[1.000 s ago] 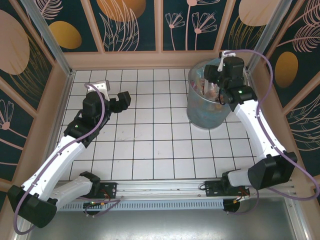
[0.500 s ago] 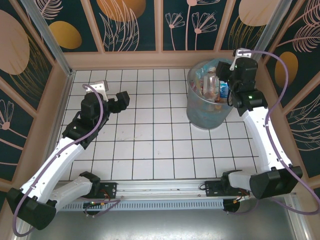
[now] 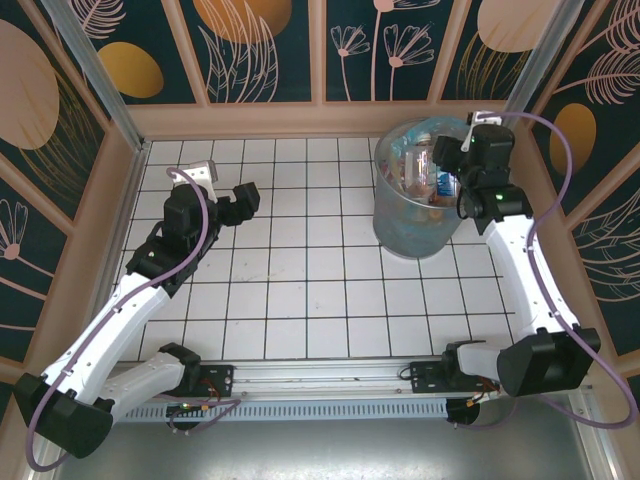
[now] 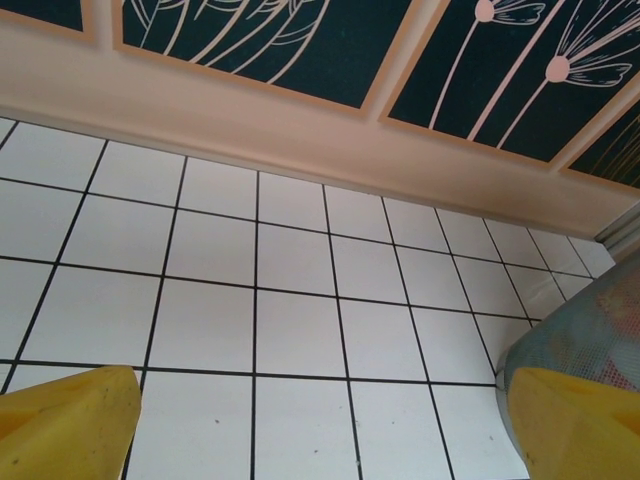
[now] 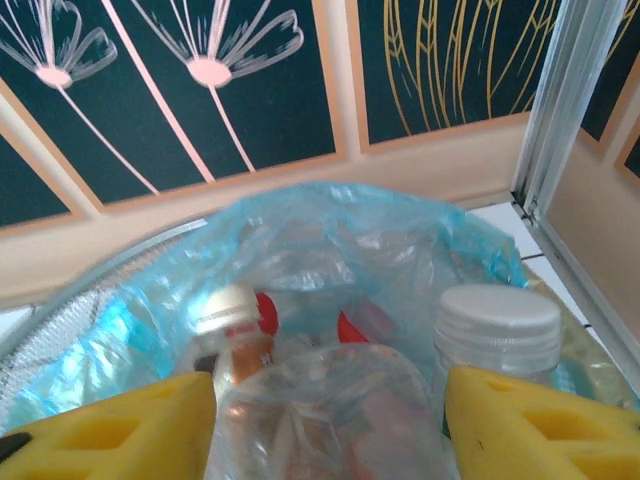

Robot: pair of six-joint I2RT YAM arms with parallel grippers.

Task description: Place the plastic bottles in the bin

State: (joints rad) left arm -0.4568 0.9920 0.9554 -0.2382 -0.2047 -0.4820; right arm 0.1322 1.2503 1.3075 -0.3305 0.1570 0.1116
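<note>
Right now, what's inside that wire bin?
The bin holds plastic bottles in a blue bag liner: a crushed clear one, a white cap, red caps. Whatever lies beneath them is covered.

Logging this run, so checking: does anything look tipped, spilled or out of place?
Nothing stands out. The bin stands upright at the far right of the table, its blue bag in place, with the bottles piled inside it.
</note>
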